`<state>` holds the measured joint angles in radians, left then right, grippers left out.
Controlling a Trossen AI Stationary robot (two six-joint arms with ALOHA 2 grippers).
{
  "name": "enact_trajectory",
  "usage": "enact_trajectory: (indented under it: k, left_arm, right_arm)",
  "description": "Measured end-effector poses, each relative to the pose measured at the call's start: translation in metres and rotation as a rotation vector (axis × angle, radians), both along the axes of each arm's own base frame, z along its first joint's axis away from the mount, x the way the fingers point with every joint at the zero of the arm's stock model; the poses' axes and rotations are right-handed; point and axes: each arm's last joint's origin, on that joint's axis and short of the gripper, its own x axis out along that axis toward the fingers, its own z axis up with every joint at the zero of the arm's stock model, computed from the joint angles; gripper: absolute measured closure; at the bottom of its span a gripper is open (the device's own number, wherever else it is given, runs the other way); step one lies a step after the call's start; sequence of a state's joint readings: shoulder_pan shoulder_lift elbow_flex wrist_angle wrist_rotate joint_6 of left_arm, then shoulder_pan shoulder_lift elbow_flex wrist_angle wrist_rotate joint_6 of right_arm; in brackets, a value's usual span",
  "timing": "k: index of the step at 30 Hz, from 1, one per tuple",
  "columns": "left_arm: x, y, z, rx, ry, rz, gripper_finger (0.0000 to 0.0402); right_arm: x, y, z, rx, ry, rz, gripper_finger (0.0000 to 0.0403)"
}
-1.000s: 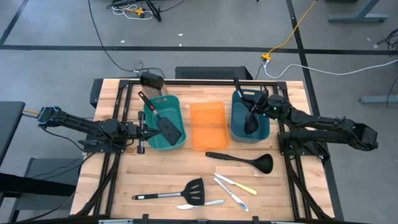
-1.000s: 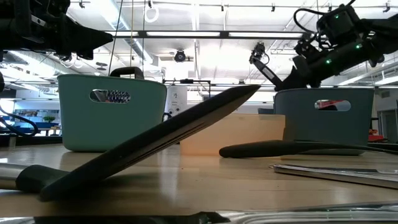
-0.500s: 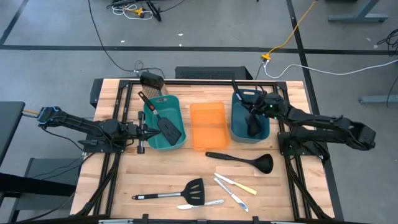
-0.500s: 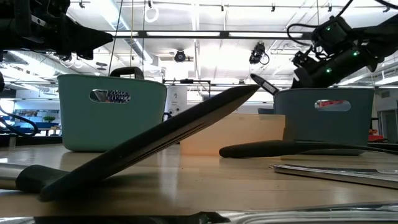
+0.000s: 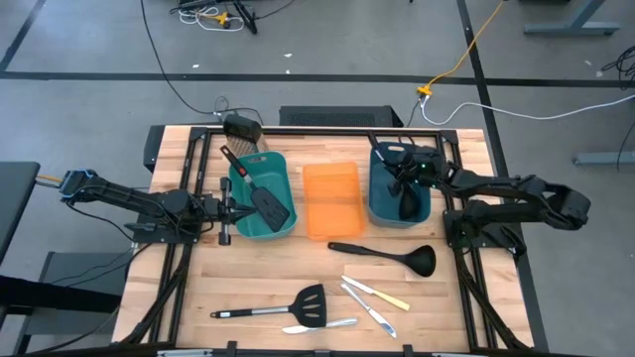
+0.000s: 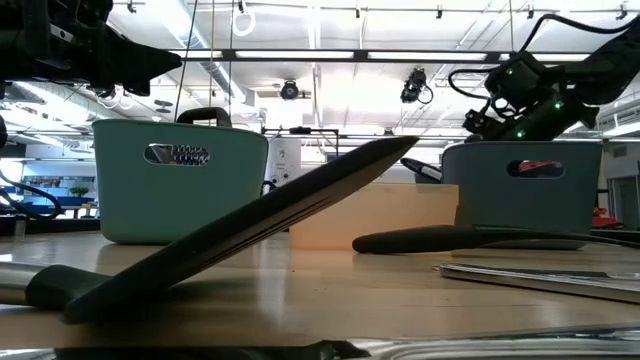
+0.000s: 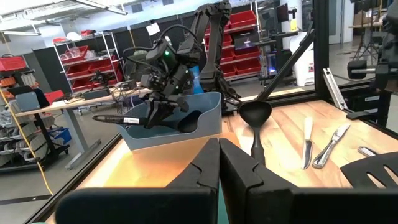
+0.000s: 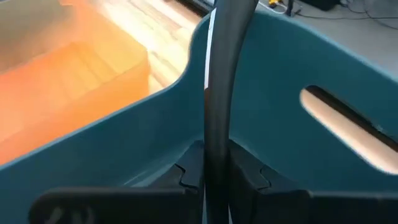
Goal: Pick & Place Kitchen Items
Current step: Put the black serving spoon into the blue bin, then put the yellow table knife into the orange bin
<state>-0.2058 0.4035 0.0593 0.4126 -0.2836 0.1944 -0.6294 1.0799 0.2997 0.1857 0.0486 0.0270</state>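
While your right end effector (image 5: 405,178) hangs inside the right teal bin (image 5: 375,188), its fingers are clenched on the handle of a black ladle (image 5: 409,203). In the right wrist view that handle (image 8: 217,93) runs straight out between the two fingers. The ladle's bowl lies toward 6 o'clock of the grip, low in the bin, and the handle's far end points toward 11 o'clock over the rim. The long axis is close to level, but I judge that letting go here would leave it leaning inside the bin.

Your left end effector (image 5: 230,210) waits pinched shut, holding nothing, at the 9 o'clock wall of the left teal bin (image 5: 242,226), where one black slotted spatula (image 5: 260,194) already rests.

On the desk (image 5: 198,273), the second ladle (image 5: 385,256) lies crosswise at 6 o'clock of the right bin, nearer the right arm. The second spatula (image 5: 278,307), two silver table knives (image 5: 369,309) and the yellow-handled knife (image 5: 379,294) sit toward the front edge.
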Motion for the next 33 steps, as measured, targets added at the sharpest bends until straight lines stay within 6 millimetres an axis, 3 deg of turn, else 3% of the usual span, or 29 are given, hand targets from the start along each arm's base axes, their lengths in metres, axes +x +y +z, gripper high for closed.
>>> enact_trajectory:
  k: [9, 17, 23, 28, 33]
  left_arm:
    - [0.000, 0.000, 0.000, 0.000, 0.000, 0.000, 0.0394]
    - [0.000, 0.000, 0.000, 0.000, 0.000, 0.000, 0.0394]
    - [0.000, 0.000, 0.000, 0.000, 0.000, 0.000, 0.0394]
    - [0.000, 0.000, 0.000, 0.000, 0.000, 0.000, 0.0394]
    - [0.000, 0.000, 0.000, 0.000, 0.000, 0.000, 0.0394]
  right_arm:
    - [0.000, -0.001, -0.001, 0.008, -0.006, -0.016, 0.0351]
    - [0.000, -0.002, 0.000, 0.028, -0.038, -0.058, 0.0207]
    - [0.000, -0.002, 0.006, 0.009, -0.074, -0.050, 0.0165]
    - [-0.001, 0.001, 0.023, -0.025, -0.170, -0.006, 0.0165]
    - [-0.003, 0.009, 0.070, -0.112, -0.244, 0.045, 0.0182]
